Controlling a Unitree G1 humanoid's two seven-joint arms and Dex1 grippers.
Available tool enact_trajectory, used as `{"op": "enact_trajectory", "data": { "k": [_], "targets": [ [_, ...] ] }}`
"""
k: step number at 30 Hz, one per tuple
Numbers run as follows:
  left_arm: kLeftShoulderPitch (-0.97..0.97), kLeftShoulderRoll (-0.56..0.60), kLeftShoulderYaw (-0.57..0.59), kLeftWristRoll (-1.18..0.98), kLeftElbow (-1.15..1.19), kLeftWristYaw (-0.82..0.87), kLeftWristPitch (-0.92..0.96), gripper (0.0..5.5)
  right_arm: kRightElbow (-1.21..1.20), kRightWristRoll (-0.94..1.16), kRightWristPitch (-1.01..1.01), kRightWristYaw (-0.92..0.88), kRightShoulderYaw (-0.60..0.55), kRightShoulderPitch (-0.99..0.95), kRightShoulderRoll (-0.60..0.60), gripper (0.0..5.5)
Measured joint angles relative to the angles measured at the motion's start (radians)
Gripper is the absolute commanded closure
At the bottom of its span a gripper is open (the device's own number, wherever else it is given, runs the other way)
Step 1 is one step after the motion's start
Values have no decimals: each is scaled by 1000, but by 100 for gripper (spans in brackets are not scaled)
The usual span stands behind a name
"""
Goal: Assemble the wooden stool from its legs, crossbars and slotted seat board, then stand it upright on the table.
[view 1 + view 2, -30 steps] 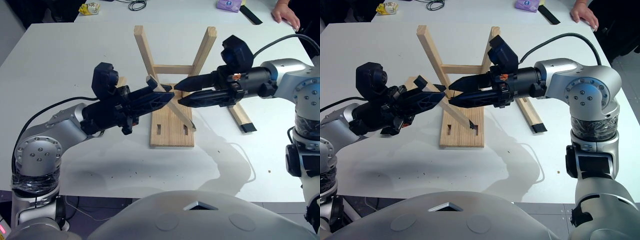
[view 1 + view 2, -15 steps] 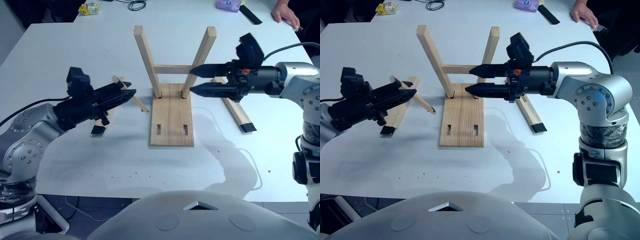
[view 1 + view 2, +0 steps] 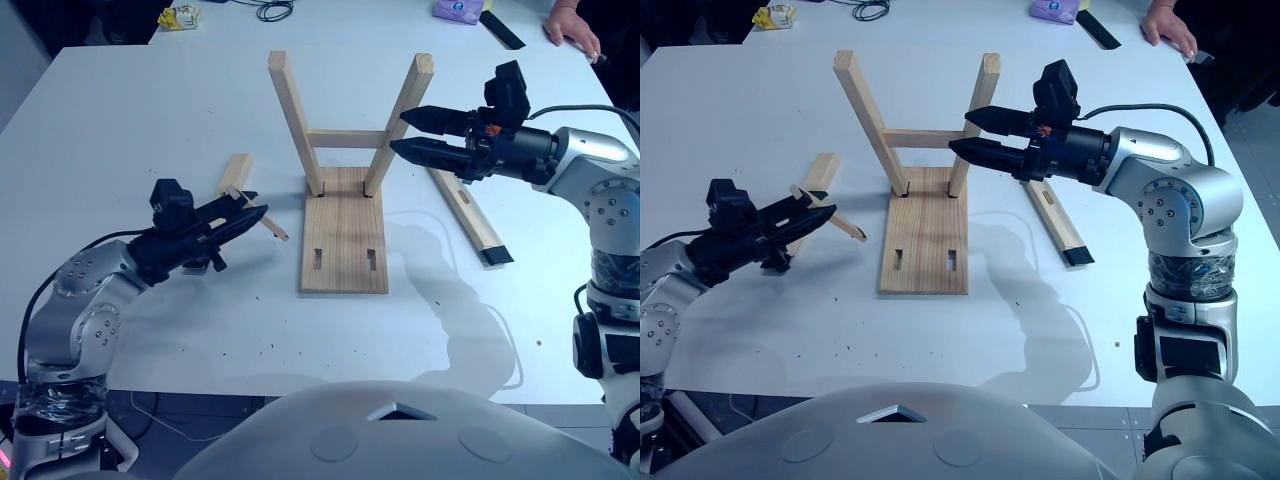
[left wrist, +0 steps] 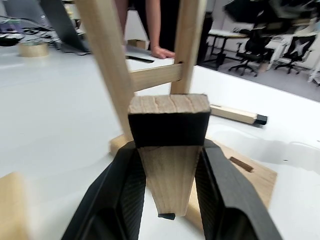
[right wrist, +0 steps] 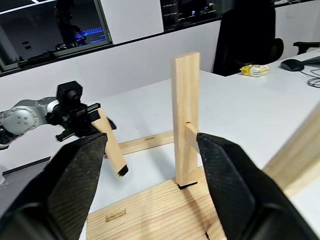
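The slotted seat board (image 3: 343,250) lies flat mid-table. Two legs (image 3: 293,115) (image 3: 402,110) stand in its far slots, joined by a crossbar (image 3: 345,138). My left gripper (image 3: 240,208) is low over the table left of the board, shut on a second crossbar (image 3: 268,224), whose black-capped end (image 4: 169,130) shows between the fingers (image 4: 125,185). My right gripper (image 3: 400,131) hovers open beside the right standing leg, nothing between its fingers (image 5: 80,185). One loose leg (image 3: 236,168) lies behind the left gripper. Another (image 3: 465,212) lies right of the board.
At the far edge are a person's hand (image 3: 570,22), a purple packet (image 3: 458,10), a black strip (image 3: 500,30), a cable (image 3: 275,10) and a yellow item (image 3: 180,15). Open table surface lies in front of the board.
My left gripper has pulled back left and down with the crossbar in it, away from the board. My right gripper, still open, has drawn back right and farther, to the right standing leg.
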Motion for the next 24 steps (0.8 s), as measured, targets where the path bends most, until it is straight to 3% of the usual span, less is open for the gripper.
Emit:
{"op": "enact_trajectory", "data": {
  "k": [6,15,24],
  "targets": [
    [-12,0,35,132,88,31,-96,419,-2,-26,-23,0,-1,32,5,220],
    [-149,115,107,311,512,-39,-322,419,-28,-27,-30,-8,-3,64,19,220],
    [-243,65,86,320,667,-79,-398,419,-35,-29,-38,-13,6,72,38,220]
  ]
}}
